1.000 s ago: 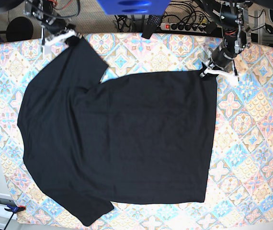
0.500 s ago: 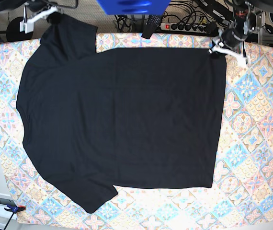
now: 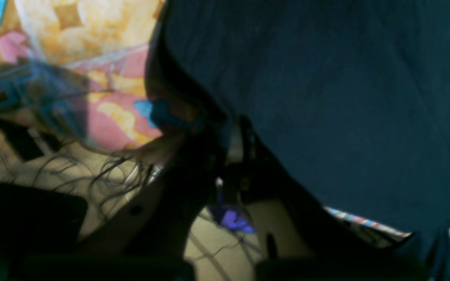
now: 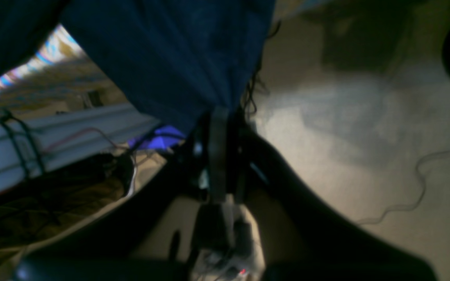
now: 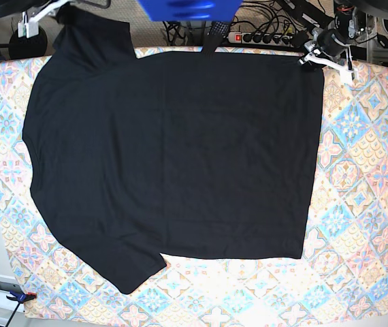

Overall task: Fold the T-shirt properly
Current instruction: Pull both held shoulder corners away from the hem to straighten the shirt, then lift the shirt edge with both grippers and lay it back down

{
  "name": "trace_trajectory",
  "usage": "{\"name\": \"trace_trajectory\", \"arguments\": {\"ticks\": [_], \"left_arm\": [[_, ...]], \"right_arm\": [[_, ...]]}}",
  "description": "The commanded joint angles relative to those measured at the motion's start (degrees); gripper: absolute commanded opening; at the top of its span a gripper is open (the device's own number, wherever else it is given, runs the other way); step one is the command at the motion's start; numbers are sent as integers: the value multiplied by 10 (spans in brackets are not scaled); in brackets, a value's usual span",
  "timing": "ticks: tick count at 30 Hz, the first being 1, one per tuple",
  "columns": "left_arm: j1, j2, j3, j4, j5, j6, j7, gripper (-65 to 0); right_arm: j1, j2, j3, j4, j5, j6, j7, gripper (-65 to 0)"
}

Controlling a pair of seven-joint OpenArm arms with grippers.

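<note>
The work surface is 1 table [image 5: 364,177] covered with a patterned tile-print cloth in blue, orange and pink; beyond its far edge lie 1 power strip [image 5: 262,37] and loose cables on the floor. 1 T-shirt [image 5: 173,157] lies spread flat on the table, black and without print, its body covering the centre and left of the cloth. 2 sleeves are visible: 1 at the far left corner and 1 at the near left. 2 grippers are in view. The right gripper [image 5: 37,17] is clamped on the far-left sleeve, beyond the far table edge; the right wrist view shows dark fabric [image 4: 170,58] drawn down into its closed jaws [image 4: 219,152]. The left gripper [image 5: 320,56] is clamped on the far-right corner of the hem; the left wrist view shows fabric [image 3: 326,97] pinched at its tips [image 3: 233,156]. Compared with the frame 0.5 s earlier, both grippers stand farther toward the far edge, the far edge of the T-shirt has moved closer to the far border of the cloth, and the near hem has also shifted away from the near edge, exposing more cloth there.
</note>
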Motion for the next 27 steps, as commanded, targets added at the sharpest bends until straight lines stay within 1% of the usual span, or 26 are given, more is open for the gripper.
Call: {"name": "trace_trajectory", "arguments": {"ticks": [1, 3, 7, 14, 18, 20, 24, 27], "left_arm": [[7, -5, -7, 25, 8, 5, -4, -650], [5, -4, -7, 61, 8, 5, -4, -650], [-21, -4, -8, 113, 7, 5, -3, -650], [-76, -4, -8, 132, 6, 6, -3, -650], [-124, -3, -7, 127, 10, 6, -2, -650], [-150, -3, -7, 111, 7, 6, -2, -650], [-208, -3, -6, 68, 8, 6, 0, -650], [-242, 7, -6, 31, 10, 6, 0, -650]], "right_arm": [[-6, 5, 6, 24, 11, 7, 10, -650], [-5, 5, 6, 51, 11, 7, 10, -650], [35, 5, 6, 93, 10, 7, 10, -650], [119, 5, 6, 94, 9, 7, 9, -650], [177, 6, 5, 90, 9, 7, 8, -650], [203, 6, 5, 90, 8, 7, -10, -650], [271, 6, 6, 89, 3, 7, -69, -650], [312, 6, 6, 89, -34, 7, -90, -650]]}}
